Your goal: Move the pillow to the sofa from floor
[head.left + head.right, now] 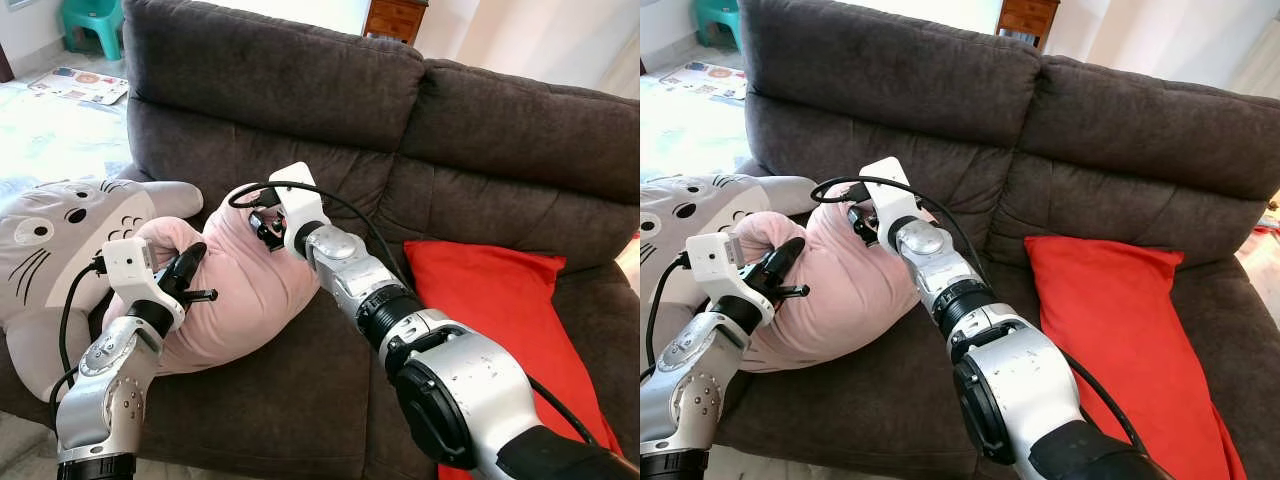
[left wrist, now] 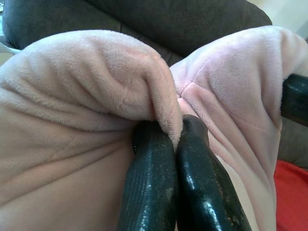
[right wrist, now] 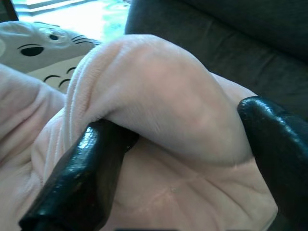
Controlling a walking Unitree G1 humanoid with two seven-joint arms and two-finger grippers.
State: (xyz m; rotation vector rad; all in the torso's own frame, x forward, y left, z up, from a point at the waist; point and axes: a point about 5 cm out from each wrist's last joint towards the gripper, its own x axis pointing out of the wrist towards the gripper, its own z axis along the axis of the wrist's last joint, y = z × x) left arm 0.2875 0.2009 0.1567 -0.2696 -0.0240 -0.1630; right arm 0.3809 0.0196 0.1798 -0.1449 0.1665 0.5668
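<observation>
Pinching a fold of plush, the left gripper [image 2: 175, 139] has its jaws clenched tight on the pink pillow [image 1: 240, 290], the two black fingers [image 2: 149, 183] pressed side by side with the fabric caught between their tips. The right gripper [image 3: 178, 159] grasps a thicker roll of the same pillow, its jaws spread around the bulge with one finger [image 3: 82, 178] under the fold and the other on the far side. So two grippers hold one pink pillow, the left at its left end and the right at its upper edge toward the backrest.

The pillow lies on the seat of the dark brown sofa [image 1: 300, 90], already up off the floor. Three soft things sit on that sofa in all: the pink pillow between the jaws, a grey cat-faced plush cushion [image 1: 60, 240] just beyond the left jaws and touching the pillow, and a red cushion [image 1: 500, 300] well apart on the far side of the right arm, leaning against the backrest.

Beyond the sofa stand one teal plastic stool [image 1: 95, 22] on the floor, a flat printed mat [image 1: 80, 84] near it, and a wooden cabinet [image 1: 395, 18].
</observation>
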